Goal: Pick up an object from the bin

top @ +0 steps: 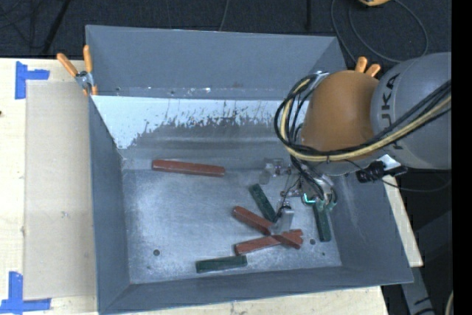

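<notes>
Bin (221,77): grey metal, its back wall rising steeply, and it is holding six loose sticks on its floor.

1. Long red stick (188,168): lying nearly level at the left of the floor near the foot of the back wall, well apart from the rest.
2. Front green stick (221,263): lying near the front wall, almost level, and touching the lower red stick's left end.
3. Upper red stick (253,218): slanting down towards the right at mid-floor.
4. Lower red stick (269,241): slanting up towards the right, its right end meeting the upper red stick's line in a loose V.
5. Middle green stick (262,203): short and dark, tilting steeply, sitting just above the upper red stick and just beside the gripper's left side.
6. Gripper (302,206): hanging low over the right part of the floor under the orange wrist cover (335,111) and cables. Its fingers are standing spread apart and are grasping nothing.
7. Right green stick (322,223): lying nearly upright in the view near the right wall, just below the gripper's right side.

The gripper is sitting between the middle green stick and the right green stick, which are the two nearest to it.
</notes>
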Available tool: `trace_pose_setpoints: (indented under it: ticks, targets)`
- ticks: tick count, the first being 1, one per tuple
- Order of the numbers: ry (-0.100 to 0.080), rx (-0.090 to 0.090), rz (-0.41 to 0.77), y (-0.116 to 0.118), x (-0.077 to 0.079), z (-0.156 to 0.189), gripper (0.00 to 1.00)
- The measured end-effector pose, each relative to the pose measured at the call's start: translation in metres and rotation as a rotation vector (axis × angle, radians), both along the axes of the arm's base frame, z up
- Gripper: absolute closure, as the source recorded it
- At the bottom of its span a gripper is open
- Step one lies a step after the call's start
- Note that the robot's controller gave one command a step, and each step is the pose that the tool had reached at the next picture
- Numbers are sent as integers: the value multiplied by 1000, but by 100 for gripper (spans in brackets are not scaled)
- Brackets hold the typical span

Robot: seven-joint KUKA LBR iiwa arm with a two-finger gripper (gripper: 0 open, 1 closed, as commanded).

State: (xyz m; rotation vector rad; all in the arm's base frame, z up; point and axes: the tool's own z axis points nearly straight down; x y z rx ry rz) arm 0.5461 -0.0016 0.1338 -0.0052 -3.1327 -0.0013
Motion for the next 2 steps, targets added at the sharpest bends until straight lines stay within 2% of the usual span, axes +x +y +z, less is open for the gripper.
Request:
trace_pose_setpoints:
  ticks: [1,2]
  targets:
    - [-8,0,0,0,2,4,0]
    - [-11,-1,73,10,-33,-25,0]
